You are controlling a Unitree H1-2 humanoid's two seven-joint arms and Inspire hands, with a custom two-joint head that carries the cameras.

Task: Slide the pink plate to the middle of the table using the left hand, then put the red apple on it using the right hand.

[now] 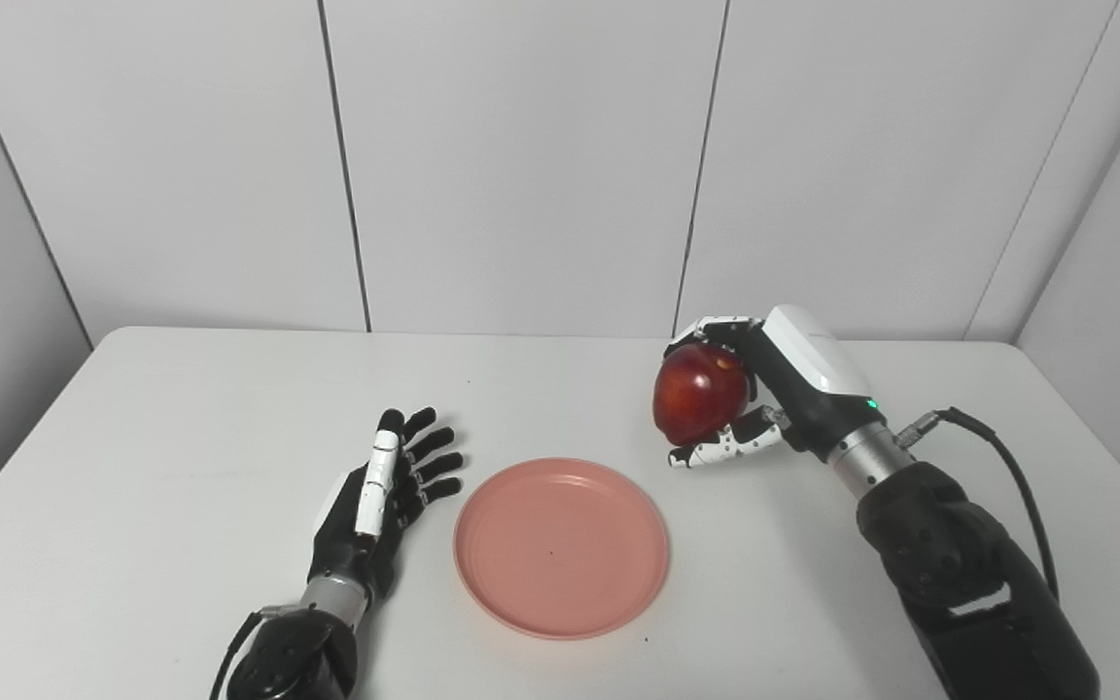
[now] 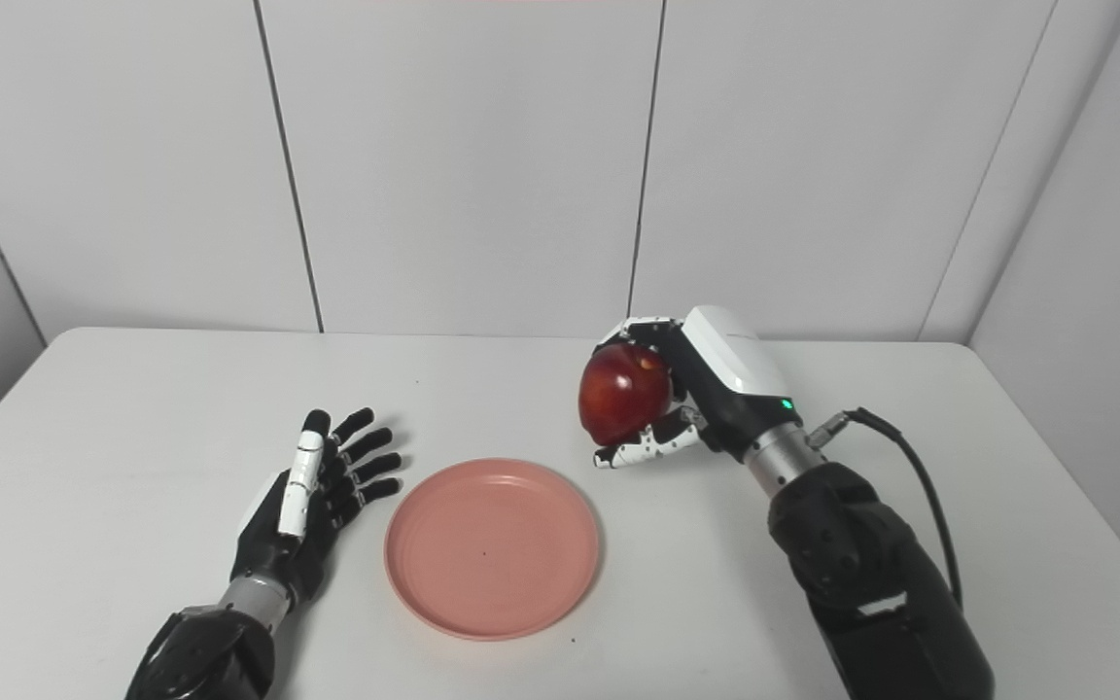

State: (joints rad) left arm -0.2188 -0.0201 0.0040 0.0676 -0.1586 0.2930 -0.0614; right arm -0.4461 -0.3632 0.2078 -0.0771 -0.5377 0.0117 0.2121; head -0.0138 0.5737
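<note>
Right hand gripping the apple beside an empty plate.

On the white table, the black-and-white left hand is lying just left of the plate, fingers spread, holding nothing. The round, shallow pink plastic plate is sitting near the table's middle; no writing is showing on it. Up and to its right, the white-shelled right hand is clasping the glossy dark-red apple above the tabletop, fingers over it and thumb beneath.

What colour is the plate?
Pink. The plate is plain, with nothing on it, clearest in the left eye view.
</note>
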